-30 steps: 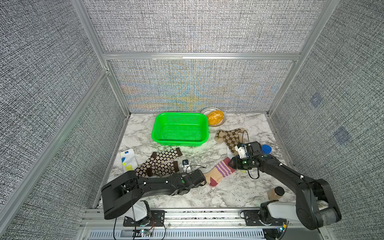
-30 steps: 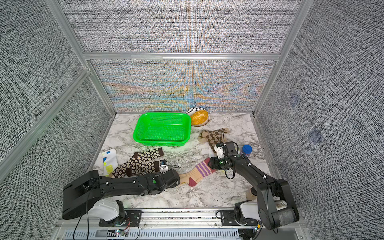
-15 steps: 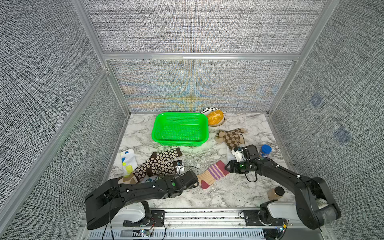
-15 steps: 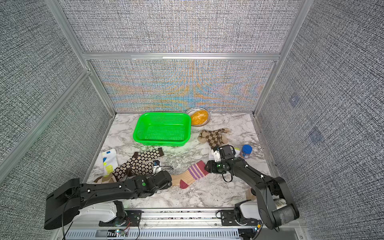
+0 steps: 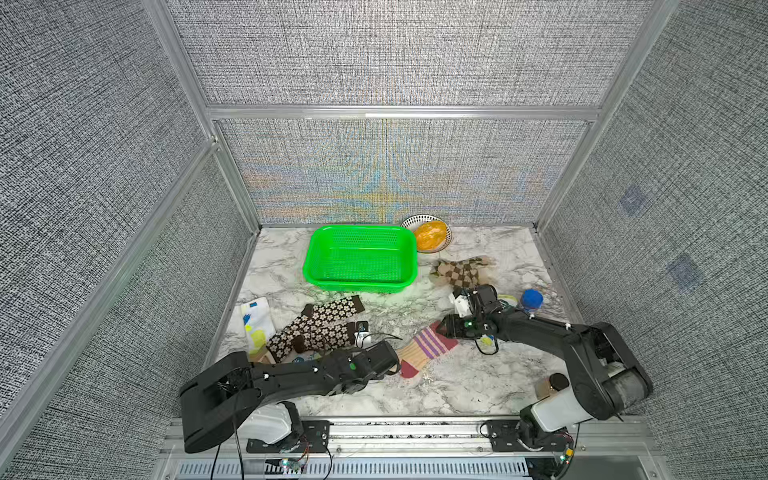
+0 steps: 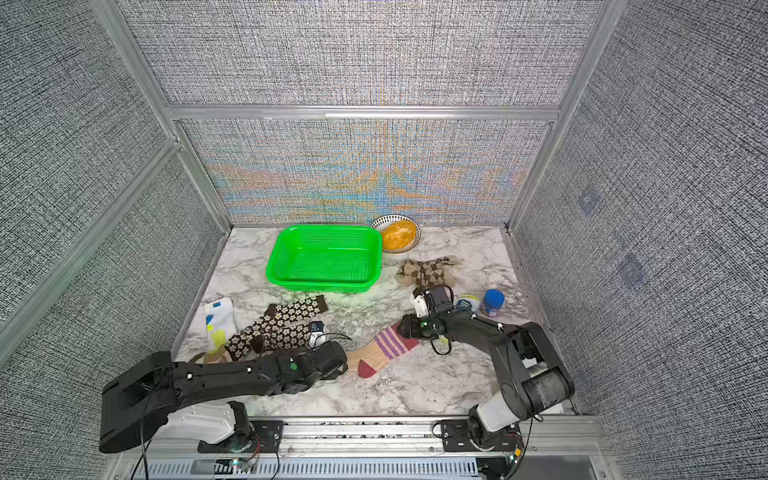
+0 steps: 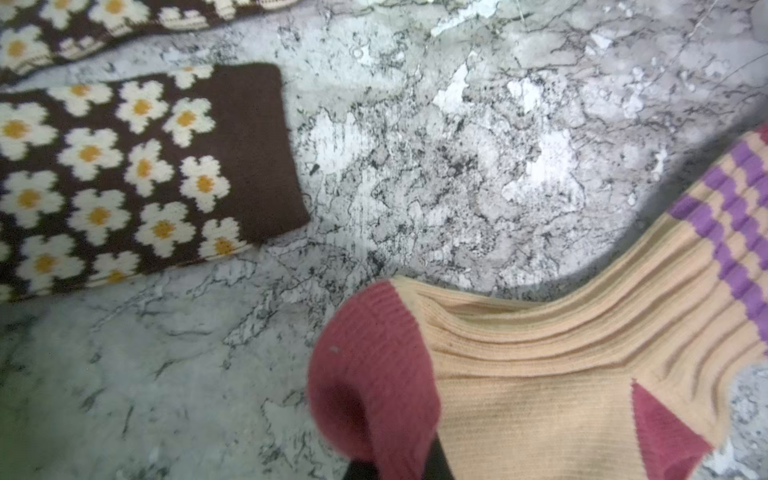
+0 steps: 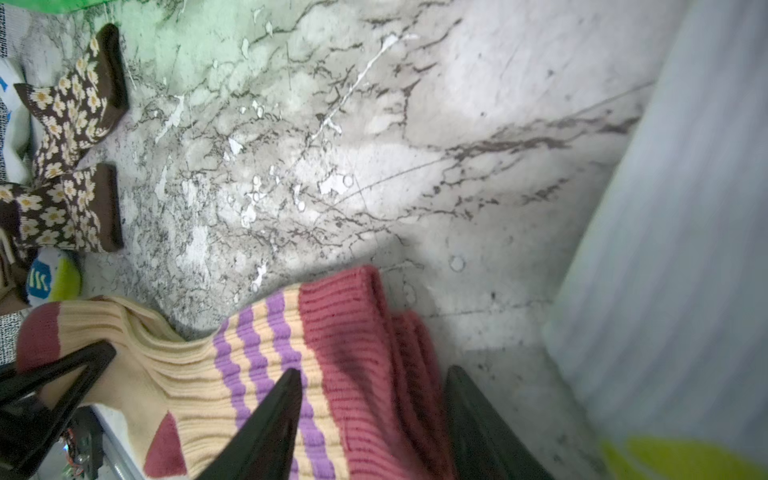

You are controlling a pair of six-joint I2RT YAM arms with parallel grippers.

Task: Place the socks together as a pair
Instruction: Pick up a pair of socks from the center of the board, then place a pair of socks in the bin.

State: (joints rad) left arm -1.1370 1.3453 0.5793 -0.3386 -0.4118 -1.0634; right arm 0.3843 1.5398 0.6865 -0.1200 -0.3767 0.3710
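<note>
A peach purple-striped sock (image 5: pixel 428 347) (image 6: pixel 384 349) lies stretched on the marble near the front. My left gripper (image 5: pixel 397 365) (image 6: pixel 345 368) is shut on its dark red toe (image 7: pixel 374 395). My right gripper (image 5: pixel 446 328) (image 8: pixel 372 374) is at the other end, open, its fingers (image 8: pixel 274 415) standing either side of the red cuff (image 8: pixel 353 332). Two brown cream-flowered socks (image 5: pixel 320 328) (image 7: pixel 124 174) lie side by side to the left. A white sock with yellow-blue patches (image 5: pixel 255 320) lies left of them. Tan-brown diamond check socks (image 5: pixel 459 270) sit bunched at the right rear.
A green basket (image 5: pixel 361 227) stands at the back, with a bowl holding something orange (image 5: pixel 430 235) beside it. A blue-capped bottle (image 5: pixel 531 300) stands right of my right wrist and a brown jar (image 5: pixel 555 384) by the right arm's base. Another white, yellow-patched sock (image 8: pixel 685 249) lies under the right wrist.
My left gripper has shut on the striped sock's toe and drawn the sock left. The right gripper has followed left, staying at the cuff.
</note>
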